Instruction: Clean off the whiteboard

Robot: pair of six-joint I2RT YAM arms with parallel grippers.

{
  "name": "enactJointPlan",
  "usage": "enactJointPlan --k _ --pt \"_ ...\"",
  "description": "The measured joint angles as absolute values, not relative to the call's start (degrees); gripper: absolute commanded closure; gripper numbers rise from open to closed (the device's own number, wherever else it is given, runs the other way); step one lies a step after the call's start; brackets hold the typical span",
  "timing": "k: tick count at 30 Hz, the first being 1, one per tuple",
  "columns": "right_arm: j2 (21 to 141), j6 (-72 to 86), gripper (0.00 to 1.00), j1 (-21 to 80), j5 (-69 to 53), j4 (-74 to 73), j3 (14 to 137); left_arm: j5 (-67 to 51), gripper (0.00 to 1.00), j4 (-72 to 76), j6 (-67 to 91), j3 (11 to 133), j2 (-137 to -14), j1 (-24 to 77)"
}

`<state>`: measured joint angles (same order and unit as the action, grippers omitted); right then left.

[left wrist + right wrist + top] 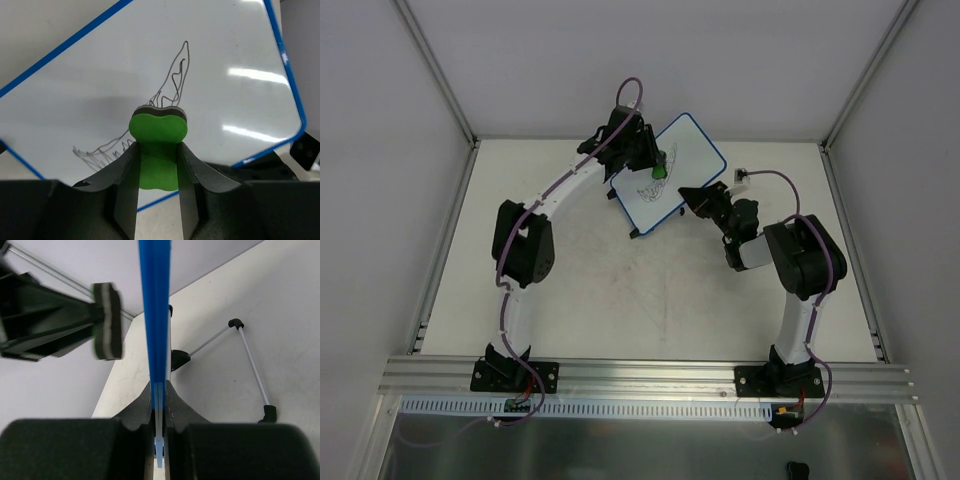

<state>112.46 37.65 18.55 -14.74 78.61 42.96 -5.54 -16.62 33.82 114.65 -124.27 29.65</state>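
Whiteboard (692,158): judged light, stiff, slick-faced; best held by frame edge. R gripper (159,407) clamped there. L gripper (158,152) pinches green eraser (158,129), clear of face.

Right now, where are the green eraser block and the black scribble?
Small green eraser block (158,131), left wrist view, its green face.
Thin black scribble (176,75), left wrist view, its tall upper loop.

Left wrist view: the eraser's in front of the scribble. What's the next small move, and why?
Probably ease the left end effector forward until the green eraser touches the whiteboard; the right wrist view shows a gap between them, and the scribble is unwiped.
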Motion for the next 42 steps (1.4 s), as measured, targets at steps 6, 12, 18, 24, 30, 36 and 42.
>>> enactJointPlan --k 6,12,18,24,30,36,42 --pt "112.44 38.63 1.00 18.57 -16.10 78.13 42.94 -2.37 1.00 -16.56 33.85 103.70 -106.45 29.63" --pt "111.87 39.00 1.00 18.57 -16.93 78.15 42.02 -1.78 1.00 -14.28 33.87 102.21 -97.69 29.65" --pt "110.17 38.65 1.00 18.61 -18.09 77.56 40.40 -1.34 1.00 -14.15 33.91 101.36 -100.57 29.65" --pt "107.26 34.81 1.00 20.01 -18.44 73.63 40.42 -1.37 1.00 -15.75 33.91 100.44 -103.13 29.65" --pt "105.06 31.42 1.00 22.50 -18.96 69.19 41.41 -1.34 1.00 -15.73 33.89 100.40 -103.15 29.65" --pt "105.06 30.85 1.00 22.57 -19.20 68.64 41.56 -1.21 1.00 -16.05 33.91 100.47 -103.37 29.65" --pt "105.06 30.79 1.00 22.55 -19.40 68.58 41.63 -1.21 1.00 -17.50 33.93 105.47 -108.99 29.65"
